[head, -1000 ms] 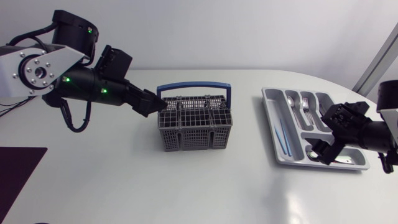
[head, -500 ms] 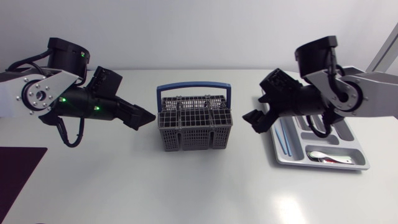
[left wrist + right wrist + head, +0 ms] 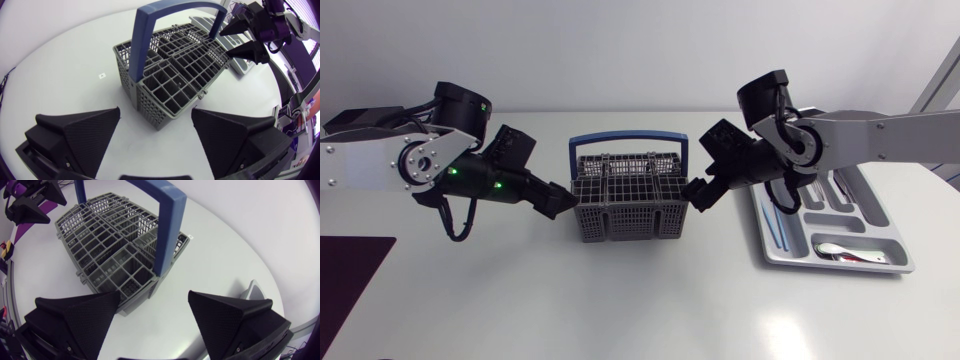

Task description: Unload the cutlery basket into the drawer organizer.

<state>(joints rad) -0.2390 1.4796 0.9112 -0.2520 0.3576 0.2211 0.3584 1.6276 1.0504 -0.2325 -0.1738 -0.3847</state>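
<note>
Head view: right pincer [image 3: 697,193] now beside basket [image 3: 630,207].

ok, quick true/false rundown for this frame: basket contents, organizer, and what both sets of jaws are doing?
1. No cutlery shows in the cutlery basket. True.
2. Jaws of the left arm are shut on the basket's handle. False: they are open, with the basket's left end just ahead of them.
3. A spoon lies in the drawer organizer. True.
4. Jaws of the right arm hold a fork over the organizer. False: they are open and empty, at the basket's right end.
</note>
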